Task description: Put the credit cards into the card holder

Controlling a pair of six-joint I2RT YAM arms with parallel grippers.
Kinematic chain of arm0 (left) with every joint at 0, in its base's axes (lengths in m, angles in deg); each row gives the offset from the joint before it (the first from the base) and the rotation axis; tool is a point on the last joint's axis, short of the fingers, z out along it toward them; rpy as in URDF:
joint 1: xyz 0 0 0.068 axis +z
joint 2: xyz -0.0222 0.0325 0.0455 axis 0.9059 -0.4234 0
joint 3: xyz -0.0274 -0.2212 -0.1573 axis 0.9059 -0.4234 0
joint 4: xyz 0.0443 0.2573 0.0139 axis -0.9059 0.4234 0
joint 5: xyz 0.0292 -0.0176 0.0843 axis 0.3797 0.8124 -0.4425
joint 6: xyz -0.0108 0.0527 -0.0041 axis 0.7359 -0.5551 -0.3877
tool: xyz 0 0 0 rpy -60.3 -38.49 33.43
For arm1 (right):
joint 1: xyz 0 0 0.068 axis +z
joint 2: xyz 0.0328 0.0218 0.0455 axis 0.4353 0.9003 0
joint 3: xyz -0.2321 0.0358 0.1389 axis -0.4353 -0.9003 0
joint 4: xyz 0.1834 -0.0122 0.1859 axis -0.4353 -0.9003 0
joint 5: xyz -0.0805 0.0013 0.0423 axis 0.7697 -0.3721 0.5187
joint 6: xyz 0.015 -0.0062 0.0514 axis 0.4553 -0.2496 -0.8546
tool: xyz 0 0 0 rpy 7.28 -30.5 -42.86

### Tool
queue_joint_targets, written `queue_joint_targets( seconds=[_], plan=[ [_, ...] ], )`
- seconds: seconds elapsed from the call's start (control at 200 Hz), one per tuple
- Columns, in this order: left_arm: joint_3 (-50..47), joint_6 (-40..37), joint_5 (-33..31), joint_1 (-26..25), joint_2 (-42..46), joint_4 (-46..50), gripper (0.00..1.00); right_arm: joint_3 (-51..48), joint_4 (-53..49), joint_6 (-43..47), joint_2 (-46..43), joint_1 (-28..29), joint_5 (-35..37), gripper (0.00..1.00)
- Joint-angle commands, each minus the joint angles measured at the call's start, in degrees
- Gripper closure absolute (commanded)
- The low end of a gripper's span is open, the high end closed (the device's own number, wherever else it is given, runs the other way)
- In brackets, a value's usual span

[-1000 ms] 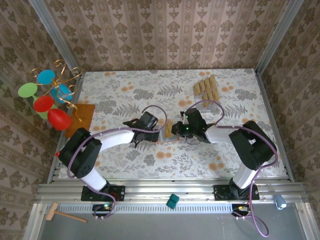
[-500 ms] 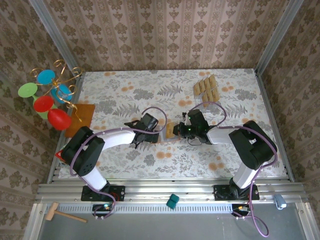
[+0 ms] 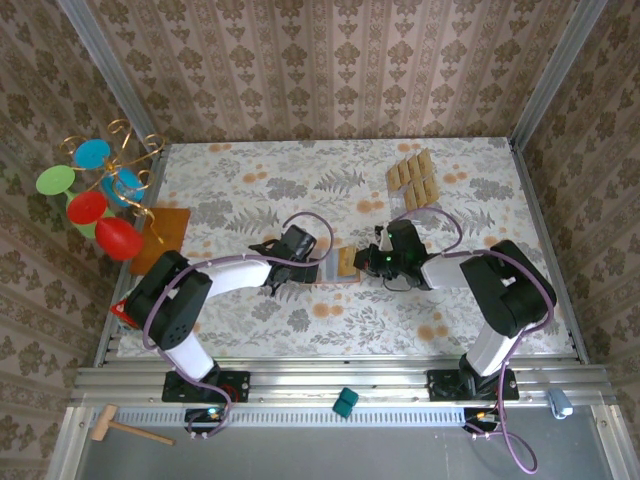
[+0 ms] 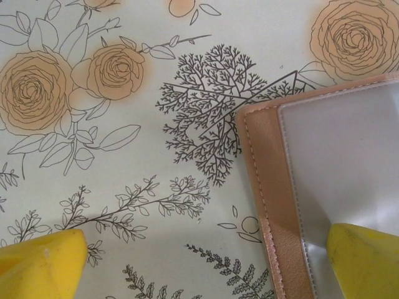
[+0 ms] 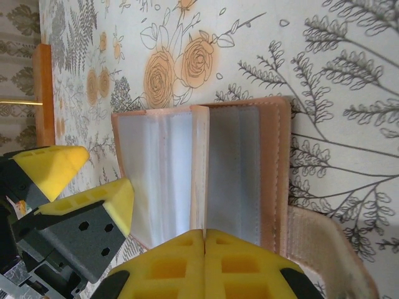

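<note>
Counting from the left across the flowered surface (image 3: 250, 175), I see one orange-brown mat (image 3: 165, 232) and one card holder (image 3: 343, 264) near the middle. One cluster of tan credit cards (image 3: 413, 176) lies in two short rows toward the far right corner, well apart from the holder and too small for me to number surely. My left fingers (image 4: 40, 265) are spread wide. One tip hangs over bare surface and the other sits over the holder's clear pocket, though I cannot tell whether it touches. The holder lies open, grey lining up. My right fingers (image 5: 165, 268) are pressed together, pinching the edge of a tan credit card, which stands up over the open holder. One tan strap (image 5: 327, 249) trails beside them.
</note>
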Motion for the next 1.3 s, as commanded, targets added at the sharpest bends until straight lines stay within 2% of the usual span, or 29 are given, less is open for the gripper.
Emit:
queue_joint_targets(
  seconds=[0.0,0.26,0.485,0.8,1.11,1.295],
  plan=[
    [-1.4,-0.4,-0.2,0.7,-2.5,2.3,0.00,-1.2,-0.2,0.1,0.4,-0.6,-0.3,1.00],
    [-0.8,-1.2,0.1,1.2,-3.0,2.5,0.00,-3.7,2.9,-1.3,2.7,-0.7,0.2,1.00],
    [-1.3,-0.9,1.0,1.2,-0.6,4.0,0.00,-4.6,2.2,-1.9,-0.9,-0.7,0.6,1.00],
    [-1.2,-1.1,1.1,1.3,0.2,5.1,0.00,0.0,-1.6,-1.3,-5.4,-0.2,-1.3,1.00],
    [-1.3,-0.8,0.9,1.2,0.8,5.4,0.00,4.8,-0.7,-1.6,-0.4,3.7,-1.5,1.00],
    [-1.2,-0.8,0.7,1.2,0.8,5.7,0.00,4.4,1.4,-1.9,3.3,3.9,-0.7,1.00]
  ],
)
